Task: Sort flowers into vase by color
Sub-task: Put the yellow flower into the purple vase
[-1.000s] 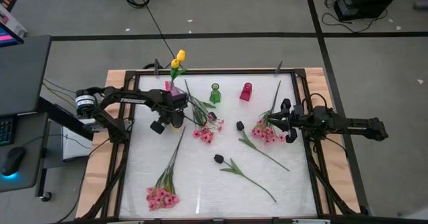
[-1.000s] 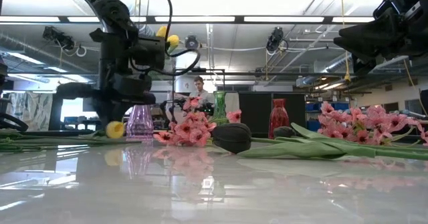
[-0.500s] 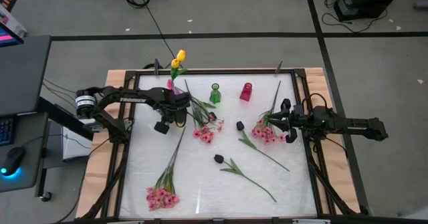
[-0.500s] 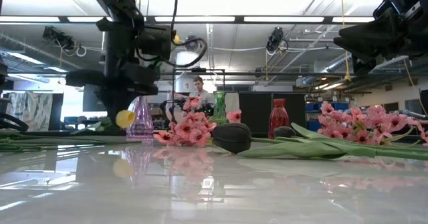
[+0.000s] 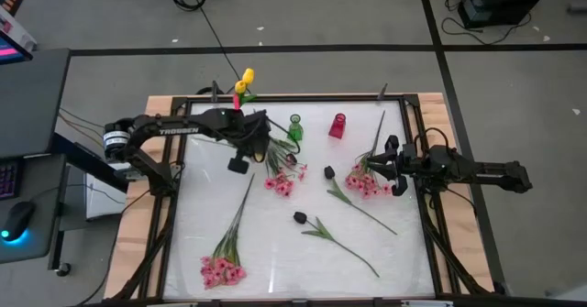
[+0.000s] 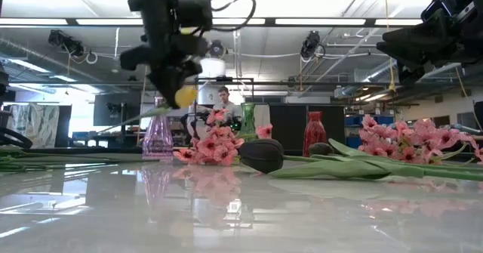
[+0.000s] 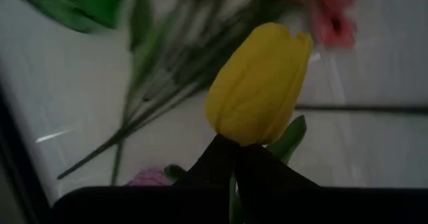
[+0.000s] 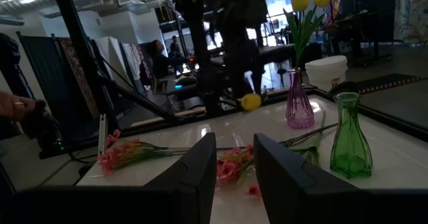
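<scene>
Left gripper [image 7: 234, 158], above the upper middle of the table [image 5: 275, 252] in the high view, is clamped on a yellow tulip [image 7: 257, 83] just under its head; in the low view the bloom hangs above the tabletop at upper left, over and just right of the purple vase [image 6: 158, 138]. That purple vase already holds two yellow tulips [image 5: 243, 82], which lean out past the table's top edge. Right of it along the upper edge stand a green vase [image 5: 294, 128] and a red vase [image 5: 337, 126]. Right gripper [image 5: 396, 169] waits at the right side of the frame, its fingers [image 8: 194, 177] a narrow gap apart and holding nothing, beside a pink spray [image 5: 364, 180]. More pink sprays lie at centre [image 5: 282, 179] and lower left [image 5: 221, 270]. Two dark tulips [image 5: 300, 217] lie near the middle, stems trailing toward lower right.
</scene>
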Tool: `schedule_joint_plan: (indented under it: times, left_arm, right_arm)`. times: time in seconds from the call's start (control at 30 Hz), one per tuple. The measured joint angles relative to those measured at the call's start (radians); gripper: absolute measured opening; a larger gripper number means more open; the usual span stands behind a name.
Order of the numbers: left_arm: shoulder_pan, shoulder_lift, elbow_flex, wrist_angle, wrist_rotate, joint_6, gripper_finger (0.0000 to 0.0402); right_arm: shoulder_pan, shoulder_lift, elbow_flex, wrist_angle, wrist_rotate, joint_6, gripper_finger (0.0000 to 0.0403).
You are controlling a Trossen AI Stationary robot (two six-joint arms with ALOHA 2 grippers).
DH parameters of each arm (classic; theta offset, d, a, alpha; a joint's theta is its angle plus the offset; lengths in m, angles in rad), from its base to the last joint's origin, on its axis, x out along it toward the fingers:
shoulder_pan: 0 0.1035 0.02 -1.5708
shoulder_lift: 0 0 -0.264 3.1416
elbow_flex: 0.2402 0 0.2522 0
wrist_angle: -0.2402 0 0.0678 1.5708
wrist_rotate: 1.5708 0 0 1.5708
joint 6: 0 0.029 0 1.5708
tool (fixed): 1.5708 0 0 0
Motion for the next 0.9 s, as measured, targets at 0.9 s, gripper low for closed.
schedule_joint_plan:
  times: [0.9]
  left_arm:
    - [0.026, -0.177, 0.371, -0.031, 0.106, -0.273, 0.0016]
  right_arm:
    - [0.0, 0.0, 0.0, 0.001, 0.004, 0.0, 0.011]
